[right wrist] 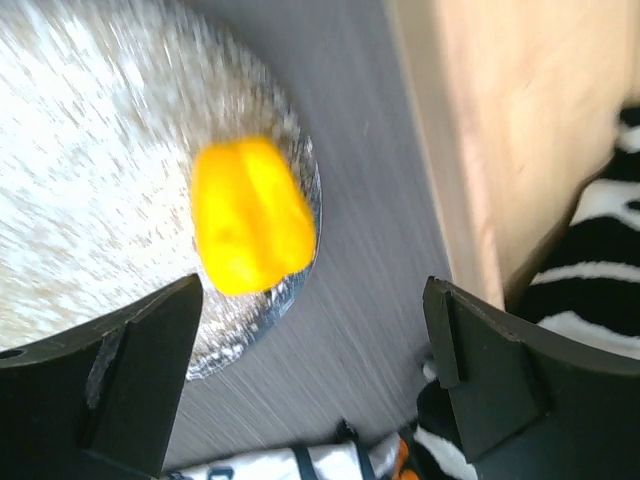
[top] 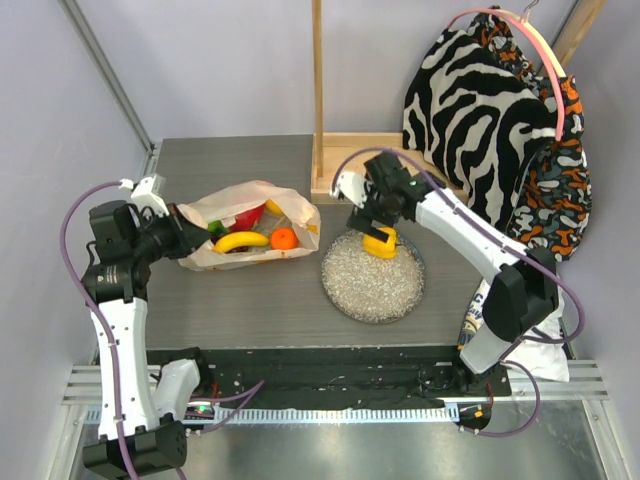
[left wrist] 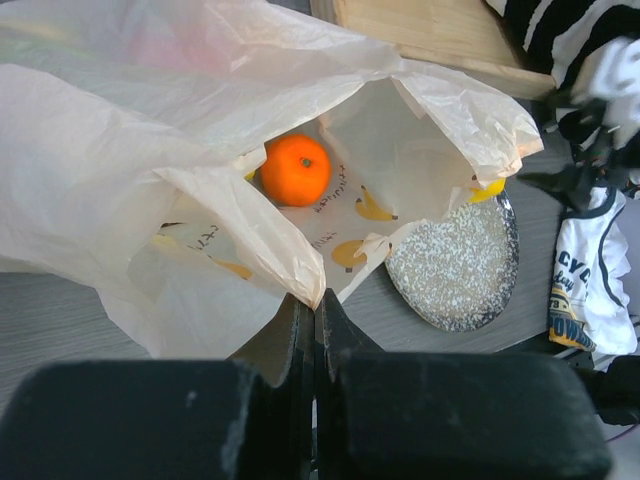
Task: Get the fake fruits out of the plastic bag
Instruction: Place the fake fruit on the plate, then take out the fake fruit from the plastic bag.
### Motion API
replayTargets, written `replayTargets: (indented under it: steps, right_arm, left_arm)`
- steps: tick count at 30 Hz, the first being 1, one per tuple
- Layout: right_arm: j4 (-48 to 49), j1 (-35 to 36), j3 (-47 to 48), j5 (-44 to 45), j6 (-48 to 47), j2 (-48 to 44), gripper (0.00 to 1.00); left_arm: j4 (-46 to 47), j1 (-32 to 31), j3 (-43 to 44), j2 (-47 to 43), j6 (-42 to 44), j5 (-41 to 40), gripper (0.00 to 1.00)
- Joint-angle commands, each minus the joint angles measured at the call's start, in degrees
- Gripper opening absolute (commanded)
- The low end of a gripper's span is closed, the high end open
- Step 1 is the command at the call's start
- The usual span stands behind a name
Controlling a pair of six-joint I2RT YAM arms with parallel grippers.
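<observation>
The plastic bag (top: 255,225) lies open on the table's left half, with a banana (top: 241,241), an orange (top: 283,238), a red fruit (top: 248,216) and a green fruit (top: 218,228) showing inside. My left gripper (top: 183,236) is shut on the bag's near-left edge (left wrist: 318,297); its wrist view shows the orange (left wrist: 296,170) inside the bag (left wrist: 130,180). My right gripper (top: 372,222) is open above the speckled plate (top: 372,285), just over a yellow pepper (top: 380,242) lying at the plate's far rim. In the right wrist view the pepper (right wrist: 250,215) lies on the plate (right wrist: 90,190), beyond the open gripper (right wrist: 315,345).
A wooden frame (top: 345,165) stands behind the plate. Zebra-striped and orange patterned clothes (top: 500,120) hang at the back right. A white printed bag (top: 480,320) lies by the right arm's base.
</observation>
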Motion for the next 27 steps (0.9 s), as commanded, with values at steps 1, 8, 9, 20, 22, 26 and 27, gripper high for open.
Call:
replayTargets:
  steps: [1,8,9,20,22,26,27]
  right_arm:
    - [-6.3,0.4,11.8,-15.0,10.8,-4.7,1.0]
    - [3.5,6.1,21.3,-30.6,23.9,-2.2,0.78]
    - [5.3,7.2,21.6,-31.1,24.9,-1.6,0.74]
    - [24.5,19.4,17.8,-21.1,31.7,10.2,0.32]
    - [26.7,20.2,16.2,-17.7,32.8,14.5,0.34]
    - [27.4,21.5,12.9,-13.5,30.5,18.5,0.36]
    - [26.8,22.0,12.4,-14.7,28.9,18.5,0.36]
  left_arm:
    - [-0.3,0.0,1.7,0.1,1.2,0.5,0.0]
    - [-4.2,0.0,1.9,-0.8,-0.1,0.9,0.0]
    - [-4.5,0.0,2.0,-1.0,-1.5,0.6,0.0]
    - [-7.3,1.4,3.4,-1.8,-5.6,1.2,0.0]
    - [-6.6,1.4,3.6,-1.8,-5.8,1.0,0.0]
    - [-5.9,1.5,4.0,-1.8,-5.7,0.7,0.0]
    - [-6.0,1.5,4.1,-2.0,-5.5,0.6,0.0]
